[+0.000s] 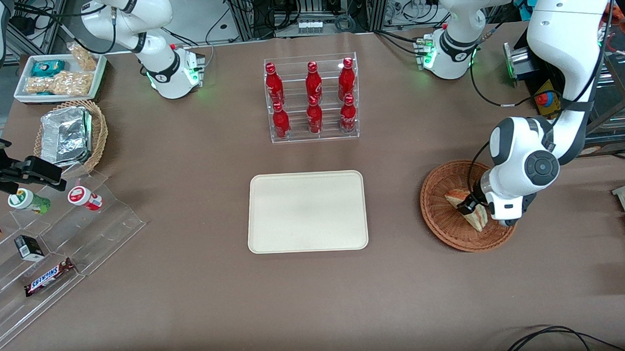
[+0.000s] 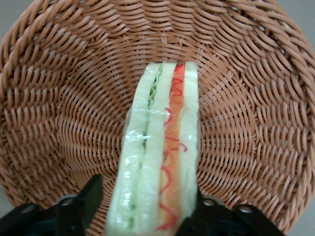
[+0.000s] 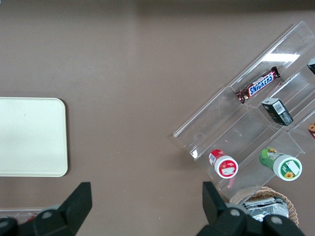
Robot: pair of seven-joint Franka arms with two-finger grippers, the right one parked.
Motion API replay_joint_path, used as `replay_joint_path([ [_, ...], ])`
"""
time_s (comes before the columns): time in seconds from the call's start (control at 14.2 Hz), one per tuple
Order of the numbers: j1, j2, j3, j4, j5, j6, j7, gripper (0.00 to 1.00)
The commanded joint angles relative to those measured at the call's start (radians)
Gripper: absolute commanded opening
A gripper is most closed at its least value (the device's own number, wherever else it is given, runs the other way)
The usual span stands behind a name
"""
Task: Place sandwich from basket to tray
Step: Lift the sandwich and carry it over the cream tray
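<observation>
The left gripper (image 2: 147, 209) sits low in the reddish-brown wicker basket (image 1: 441, 212), its fingers (image 2: 86, 201) straddling the clear-wrapped sandwich (image 2: 160, 162) — one pressed to the bread, the other just beside it. The wedge stands on edge inside the basket — well apart from the cream tray (image 1: 307, 211) at mid-bench.

Even, bright overhead lighting in front view; table (image 1: 191, 283) uniformly lit, shadows soft and short. Tray (image 1: 307, 212) evenly cream across middle. Glare streaks on clear acrylic shelves (image 3: 275, 59). Green indicator glow at arm bases. Left wrist view: basket (image 2: 64, 98) weave sharp, sandwich (image 2: 160, 162) wrap carries small highlights; gripper (image 2: 145, 216) at sandwich, its fingers (image 2: 83, 204) dark, slightly soft. Basket rim curves near frame edges.
</observation>
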Motion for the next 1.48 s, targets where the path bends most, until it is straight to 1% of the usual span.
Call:
replay_joint_path([
  [0.0,-0.002,0.016,0.0,0.027,0.011,0.009,-0.075,0.17],
  [0.07,-0.001,0.014,0.0,0.032,0.011,0.009,-0.074,0.12],
  [0.14,0.004,0.01,0.0,0.042,0.016,0.004,-0.048,0.1],
  [0.21,0.005,0.005,-0.001,0.054,0.02,0.004,-0.005,0.09],
  [0.35,-0.005,-0.012,-0.001,0.084,0.022,-0.03,0.014,0.07],
  [0.49,-0.018,-0.051,-0.013,0.085,0.033,-0.042,0.047,0.07],
  [0.56,-0.051,-0.061,-0.021,0.09,0.06,-0.041,0.146,0.08],
  [0.63,-0.085,-0.064,-0.023,0.097,0.065,-0.041,0.204,0.08],
  [0.7,-0.117,-0.065,-0.023,0.099,0.068,-0.041,0.234,0.08],
  [0.84,-0.207,-0.053,-0.03,0.133,0.073,-0.041,0.235,0.08],
  [0.98,-0.344,0.011,-0.03,0.227,0.068,-0.053,0.22,0.09],
  [1.12,-0.456,0.121,-0.029,0.365,0.062,-0.053,0.172,0.1],
  [1.27,-0.539,0.221,-0.029,0.494,0.076,-0.067,0.126,0.1],
  [1.41,-0.628,0.336,-0.023,0.623,0.074,-0.112,0.123,0.11],
])
